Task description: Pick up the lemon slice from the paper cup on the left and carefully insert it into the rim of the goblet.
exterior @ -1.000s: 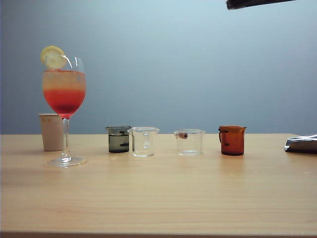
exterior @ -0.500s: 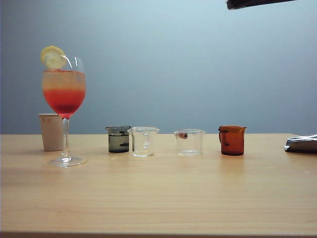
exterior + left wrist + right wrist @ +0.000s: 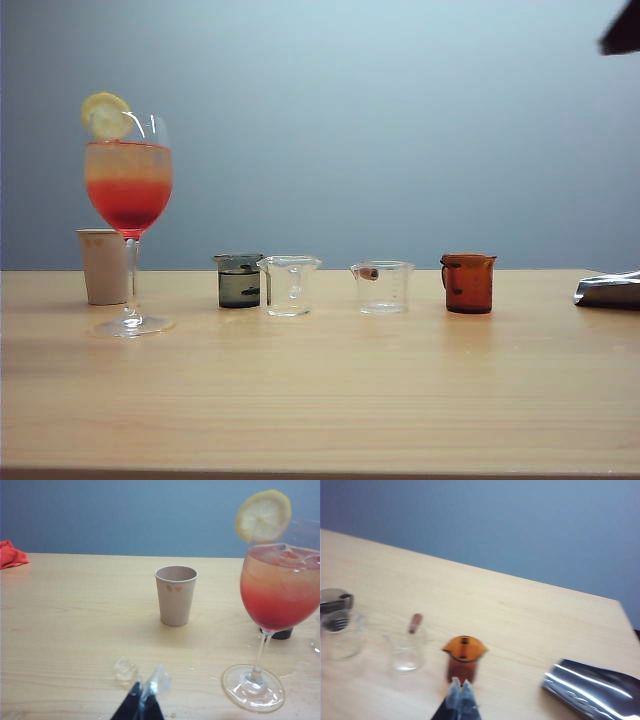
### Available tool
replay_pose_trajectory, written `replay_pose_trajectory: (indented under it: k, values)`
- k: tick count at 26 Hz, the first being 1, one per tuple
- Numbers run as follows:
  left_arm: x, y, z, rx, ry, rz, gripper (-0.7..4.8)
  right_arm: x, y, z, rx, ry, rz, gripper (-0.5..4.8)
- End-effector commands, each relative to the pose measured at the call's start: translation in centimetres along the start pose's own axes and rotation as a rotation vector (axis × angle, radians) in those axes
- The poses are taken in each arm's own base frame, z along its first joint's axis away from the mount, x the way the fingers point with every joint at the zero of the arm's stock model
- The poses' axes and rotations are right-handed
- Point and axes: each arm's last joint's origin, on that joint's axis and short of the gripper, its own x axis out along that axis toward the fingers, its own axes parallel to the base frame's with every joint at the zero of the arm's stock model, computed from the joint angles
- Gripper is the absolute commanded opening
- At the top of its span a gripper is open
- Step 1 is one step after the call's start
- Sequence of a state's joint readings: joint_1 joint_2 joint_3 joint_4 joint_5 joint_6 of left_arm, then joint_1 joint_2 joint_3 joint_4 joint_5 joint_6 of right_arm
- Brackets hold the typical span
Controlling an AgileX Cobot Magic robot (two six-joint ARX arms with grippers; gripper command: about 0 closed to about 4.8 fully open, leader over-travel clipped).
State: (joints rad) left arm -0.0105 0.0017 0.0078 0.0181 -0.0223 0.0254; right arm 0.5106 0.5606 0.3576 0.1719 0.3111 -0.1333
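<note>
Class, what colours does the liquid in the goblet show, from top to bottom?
Pale orange on top, red below in the goblet; clearest in the left wrist view.

On the table [image 3: 320, 400], the goblet [image 3: 129, 200] stands far left, the lemon slice [image 3: 106, 115] on its rim, the paper cup [image 3: 104, 266] just behind. Rightward run two beakers [image 3: 240, 280] (nearly touching), a third beaker [image 3: 383, 287], a jug [image 3: 468, 283], then a shiny metal object.
</note>
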Motion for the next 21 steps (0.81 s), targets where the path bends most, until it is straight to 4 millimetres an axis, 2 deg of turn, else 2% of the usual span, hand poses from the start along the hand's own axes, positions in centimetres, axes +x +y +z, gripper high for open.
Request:
replay_pose_trajectory:
  k: [1, 4, 10, 19, 21]
  values:
    - [0.0, 0.0, 0.2, 0.0, -0.015, 0.0, -0.04, -1.0, -1.0, -0.7, 0.015, -0.053, -0.02, -0.01]
    - [0.0, 0.0, 0.2, 0.0, -0.014, 0.0, -0.04, -2.2, -1.9, -1.9, 0.018, -0.12, 0.022, -0.01]
    - [0.0, 0.0, 0.2, 0.0, -0.015, 0.0, -0.04, -4.1, -3.3, -4.5, 0.017, -0.131, -0.138, -0.01]
    - [0.0, 0.0, 0.2, 0.0, -0.015, 0.0, -0.04, -4.2, -3.1, -8.2, 0.051, -0.059, -0.161, -0.01]
    - [0.0, 0.0, 0.2, 0.0, -0.014, 0.0, -0.04, -4.1, -3.1, -8.6, 0.104, -0.06, -0.165, -0.01]
